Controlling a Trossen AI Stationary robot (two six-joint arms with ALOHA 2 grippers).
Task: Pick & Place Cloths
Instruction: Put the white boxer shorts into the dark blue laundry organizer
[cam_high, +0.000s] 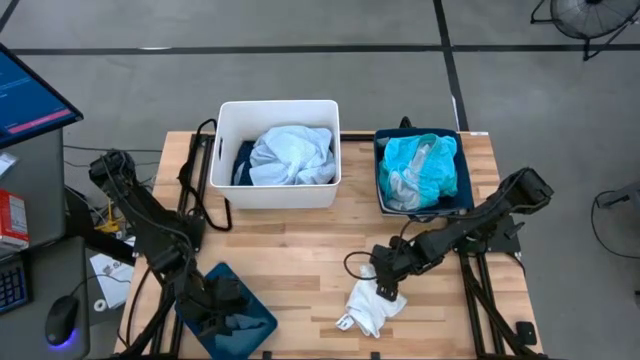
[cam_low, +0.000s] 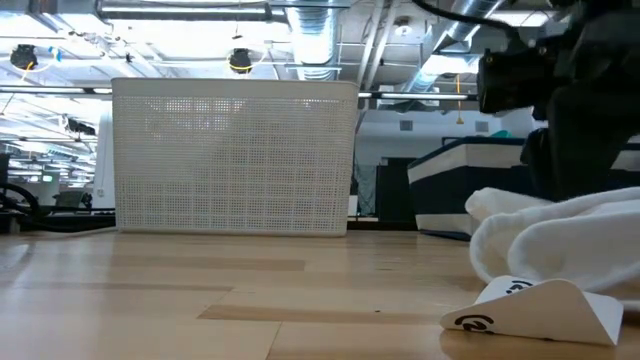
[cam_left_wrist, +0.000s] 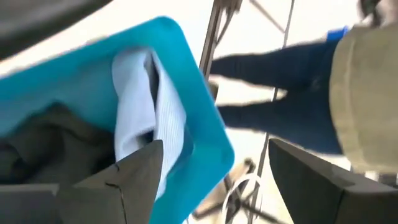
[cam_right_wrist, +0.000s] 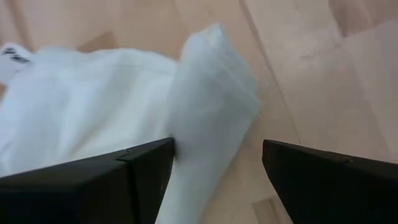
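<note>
1. Dark fingers (cam_right_wrist: 93, 180) of the right gripper (cam_high: 385, 288) are standing spread, gripping nothing, over the white cloth (cam_high: 372, 308), a raised fold sitting between them.
2. That cloth is lying at the high view's lower centre, stretching toward the lower left; the right arm is nearer.
3. Its white tag (cam_low: 535, 305) is showing a black round logo, no readable words.
4. Left gripper (cam_high: 222, 305) is hanging parted over the teal tub (cam_high: 255, 305), lower left.

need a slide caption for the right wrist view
Right end effector open over a crumpled white cloth lying on the wooden table.
</note>
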